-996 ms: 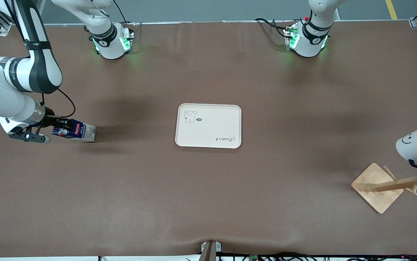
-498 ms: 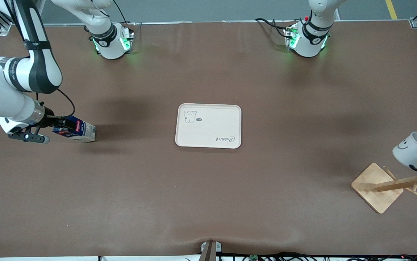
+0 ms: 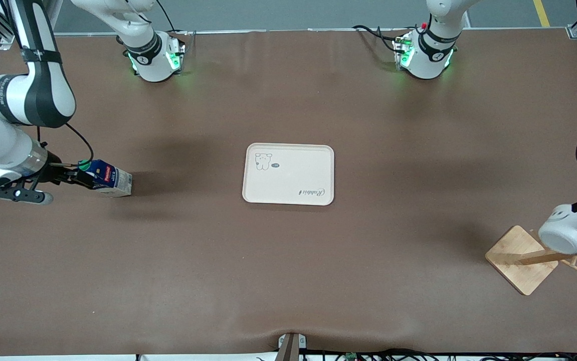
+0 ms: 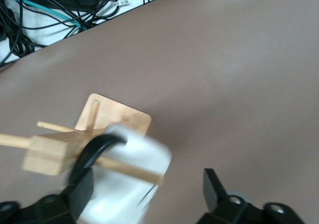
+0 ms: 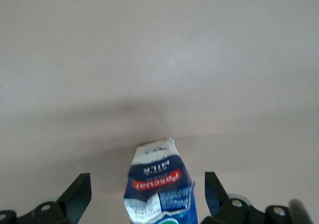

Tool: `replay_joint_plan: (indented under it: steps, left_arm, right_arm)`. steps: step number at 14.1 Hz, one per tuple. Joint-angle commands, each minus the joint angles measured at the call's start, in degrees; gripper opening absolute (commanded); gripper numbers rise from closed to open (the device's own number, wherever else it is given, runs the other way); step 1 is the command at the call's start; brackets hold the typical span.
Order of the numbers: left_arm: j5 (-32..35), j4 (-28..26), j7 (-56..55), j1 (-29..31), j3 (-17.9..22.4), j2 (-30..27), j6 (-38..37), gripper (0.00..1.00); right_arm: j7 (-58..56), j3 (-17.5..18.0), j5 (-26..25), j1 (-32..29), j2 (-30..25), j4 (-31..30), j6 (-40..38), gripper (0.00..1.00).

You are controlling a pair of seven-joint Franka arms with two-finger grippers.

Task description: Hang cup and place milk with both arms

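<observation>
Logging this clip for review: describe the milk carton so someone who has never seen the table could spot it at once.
Start from the cream tray at the table's middle and go toward the right arm's end. There the milk carton stands upright on the brown table, between the open fingers of the right gripper. It is small and dark blue with a green cap and a red label.

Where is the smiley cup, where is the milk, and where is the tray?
cup [image 3: 563,234]: front view, white side.
milk [image 3: 110,181]: front view, blue carton side.
tray [image 3: 288,174]: front view, bare middle.
</observation>
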Motion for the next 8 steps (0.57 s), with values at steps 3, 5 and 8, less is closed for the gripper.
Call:
replay_joint_plan:
  steps: [3,5,8]
  left_arm:
    - [2.6,-0.5,-14.8,-4.5,0.1,-3.6,-5.5,1.0]
    - [4.4,-0.9,-21.8,-7.0,0.1,-5.3,-7.2,1.0]
    - [6.2,-1.3,-29.3,-9.3,-0.2,-7.9,-9.7,1.0]
  right_arm:
    - [-5.5,0.7,0.0,-0.9,4.4,9.1,-3.3,1.0]
    - [-5.7,0.8,0.1,-0.6,4.3,12.9,-5.2,1.0]
    - [-5.8,1.2,0.4,-0.6,4.0,22.3,-17.9,1.0]
